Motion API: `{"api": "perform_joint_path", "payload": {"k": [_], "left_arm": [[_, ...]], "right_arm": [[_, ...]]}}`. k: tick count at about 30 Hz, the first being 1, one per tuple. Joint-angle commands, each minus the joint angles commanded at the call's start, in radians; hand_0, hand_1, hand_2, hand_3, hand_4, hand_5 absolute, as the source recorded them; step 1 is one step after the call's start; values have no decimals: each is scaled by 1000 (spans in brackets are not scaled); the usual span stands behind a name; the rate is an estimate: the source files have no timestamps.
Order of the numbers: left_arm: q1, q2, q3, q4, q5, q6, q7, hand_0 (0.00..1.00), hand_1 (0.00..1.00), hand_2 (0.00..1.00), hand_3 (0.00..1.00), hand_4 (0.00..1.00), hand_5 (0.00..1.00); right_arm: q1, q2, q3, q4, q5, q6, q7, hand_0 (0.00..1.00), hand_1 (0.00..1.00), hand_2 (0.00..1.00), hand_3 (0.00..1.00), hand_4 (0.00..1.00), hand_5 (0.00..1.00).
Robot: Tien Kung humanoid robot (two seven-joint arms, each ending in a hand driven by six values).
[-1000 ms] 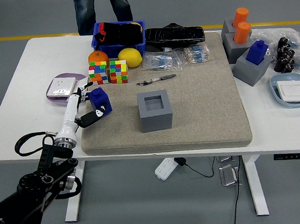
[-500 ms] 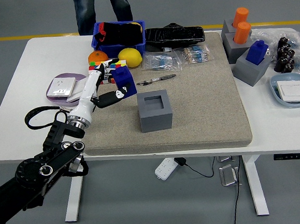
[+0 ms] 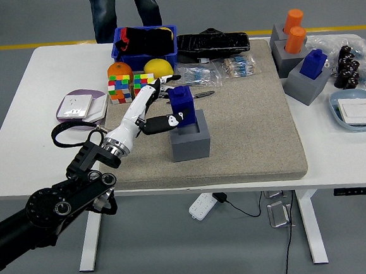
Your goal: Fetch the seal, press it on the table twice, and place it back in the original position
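My left hand (image 3: 162, 108) is shut on the blue seal (image 3: 182, 104), holding it right over the square opening of the grey holder block (image 3: 190, 143) at the middle of the beige mat (image 3: 246, 138). The seal's lower end is still above the block's rim. The black left arm reaches in from the lower left. My right arm is out of view.
Two colour cubes (image 3: 131, 87), an orange, a lemon and a blue bin (image 3: 144, 41) stand behind the hand. A pen (image 3: 195, 96) lies just beyond the seal. More grey holders with orange and blue seals (image 3: 304, 70) stand at the right. A person stands at the far side.
My left hand has carried the blue seal rightwards from the mat's left edge, past the cubes, to just over the grey block's opening.
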Motion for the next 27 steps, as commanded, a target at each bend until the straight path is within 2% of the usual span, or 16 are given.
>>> {"api": "perform_joint_path", "payload": {"k": [11, 27], "left_arm": [[-30, -14, 86, 35, -13, 13, -14, 830, 468, 387, 852, 541, 2], [-55, -34, 117, 89, -26, 33, -36, 830, 473, 388, 854, 540, 2]], "right_arm": [[0, -4, -7, 0, 2, 0, 1, 802, 712, 705, 666, 770, 564], [0, -4, -10, 1, 5, 1, 2, 801, 712, 706, 666, 771, 563]]}}
